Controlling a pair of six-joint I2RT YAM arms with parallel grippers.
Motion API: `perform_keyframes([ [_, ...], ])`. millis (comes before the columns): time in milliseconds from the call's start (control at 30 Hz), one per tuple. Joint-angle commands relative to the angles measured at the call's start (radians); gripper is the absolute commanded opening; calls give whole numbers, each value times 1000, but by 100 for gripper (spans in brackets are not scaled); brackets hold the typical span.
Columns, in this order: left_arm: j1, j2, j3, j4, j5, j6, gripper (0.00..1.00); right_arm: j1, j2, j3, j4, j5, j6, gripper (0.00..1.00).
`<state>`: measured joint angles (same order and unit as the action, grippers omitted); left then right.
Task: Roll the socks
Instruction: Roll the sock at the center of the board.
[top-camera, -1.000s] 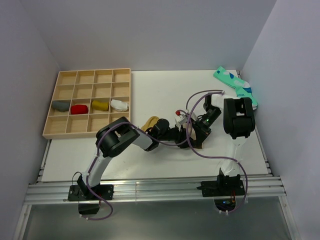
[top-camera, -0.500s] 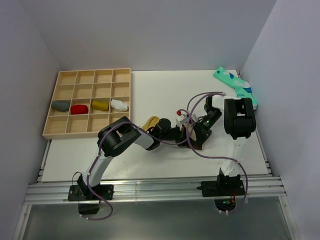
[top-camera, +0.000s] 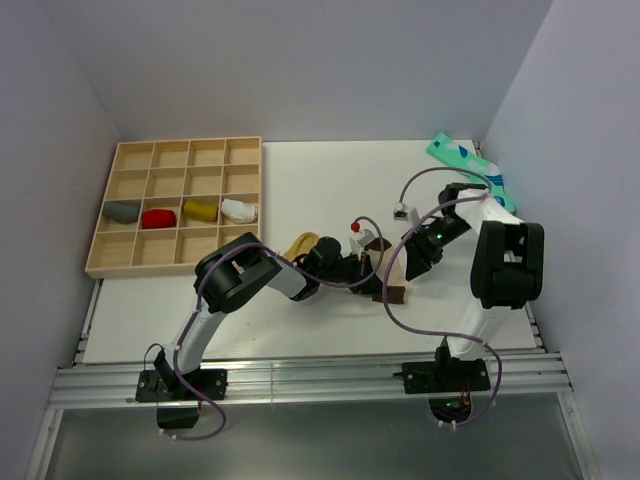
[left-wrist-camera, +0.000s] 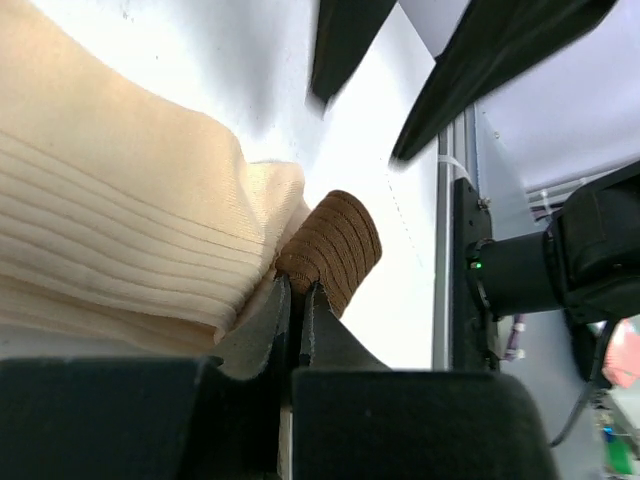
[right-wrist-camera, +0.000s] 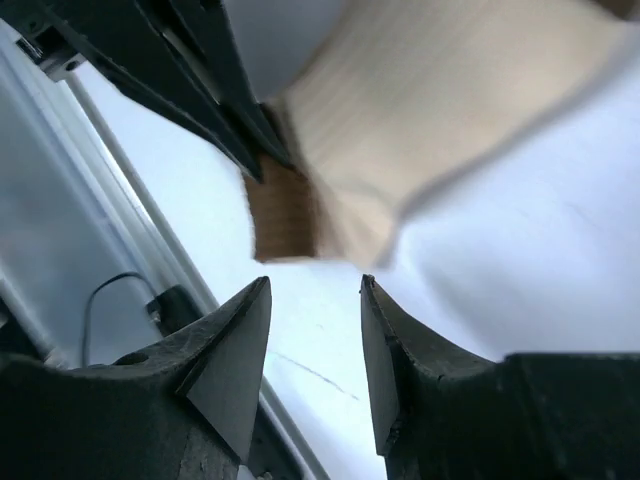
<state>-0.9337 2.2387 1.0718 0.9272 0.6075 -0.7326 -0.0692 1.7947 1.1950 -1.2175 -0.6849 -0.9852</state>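
The left jaws are pressed shut on the beige sock (left-wrist-camera: 120, 220), pinching the fabric right where its ribbed cream part meets the dark brown band (left-wrist-camera: 335, 245). The sock lies on the white surface (top-camera: 320, 180) near the middle, a little toward the right, with the brown end pointing toward the near edge. The right jaws stand apart and hold nothing; they hang well above the surface beside the brown end and do not touch the sock. A mustard-yellow sock (top-camera: 300, 243) lies flat just behind the left arm's forearm. At the far right corner rests a teal patterned sock (top-camera: 465, 160). The wooden tray (top-camera: 100, 262) at the left holds four rolled socks in one row of compartments: grey (top-camera: 123, 211), red (top-camera: 158, 218), mustard (top-camera: 200, 210) and white (top-camera: 238, 210).
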Motion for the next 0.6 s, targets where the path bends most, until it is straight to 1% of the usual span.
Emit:
perform_keyframes([
  [0,4,13,-26,-192,52,-48,0,-38,-143,-41,59,-5,-20,48],
  [167,15,16,-12,-251,87,-168,0,-37,-371,-156,209,30,-17,47],
  [200,19,15,-9,-263,87,-185,0,-35,-397,-193,249,34,-23,47],
  [267,22,18,-4,-289,97,-237,0,-32,-463,-230,277,38,-47,47],
  [467,24,32,57,-453,132,-298,0,22,-560,-350,338,56,-118,47],
  [567,24,50,91,-517,146,-314,0,97,-606,-417,398,85,-136,48],
])
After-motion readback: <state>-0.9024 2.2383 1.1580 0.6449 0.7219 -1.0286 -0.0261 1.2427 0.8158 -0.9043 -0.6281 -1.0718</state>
